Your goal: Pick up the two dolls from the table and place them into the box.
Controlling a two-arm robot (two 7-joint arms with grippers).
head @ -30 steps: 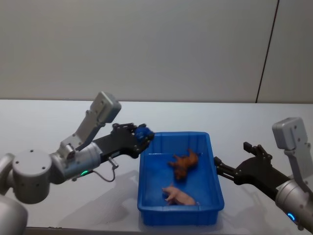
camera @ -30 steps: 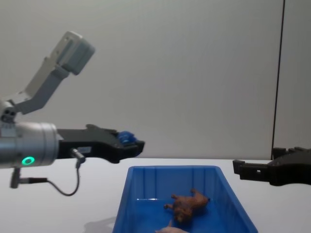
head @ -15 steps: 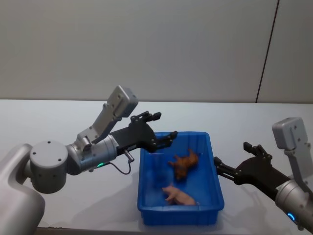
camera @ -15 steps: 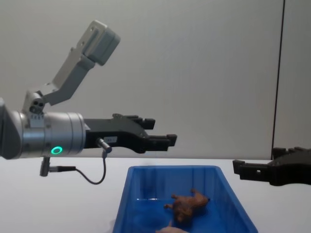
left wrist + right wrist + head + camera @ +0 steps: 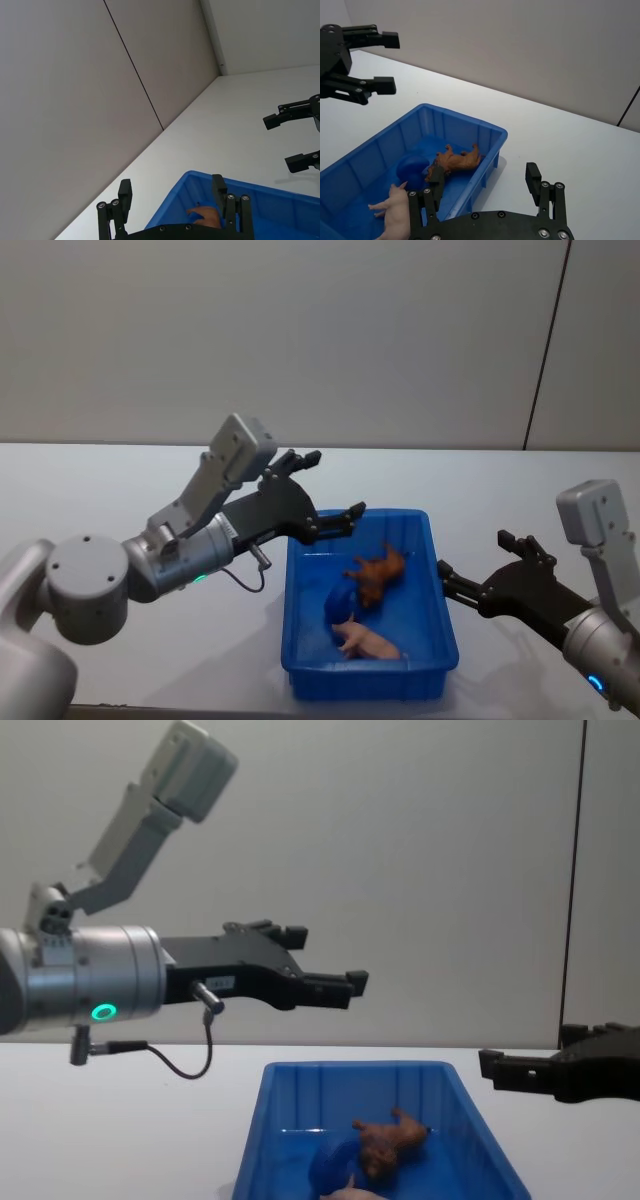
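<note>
Blue doll [image 5: 341,601] in the box [image 5: 440,592] beside brown doll [image 5: 377,574] and pink pig [image 5: 366,639], spread left pincer [image 5: 332,490] above.

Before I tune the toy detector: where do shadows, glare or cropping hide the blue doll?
Head view: the blue doll sits in shade, blending with the box floor. Right wrist view: clearest, beside the brown doll. Chest view: cut off at the frame's bottom. No strong glare; soft arm shadows on the table.

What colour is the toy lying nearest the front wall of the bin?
Pale pink toy, a small pig-like figure; clearest in the right wrist view.
</note>
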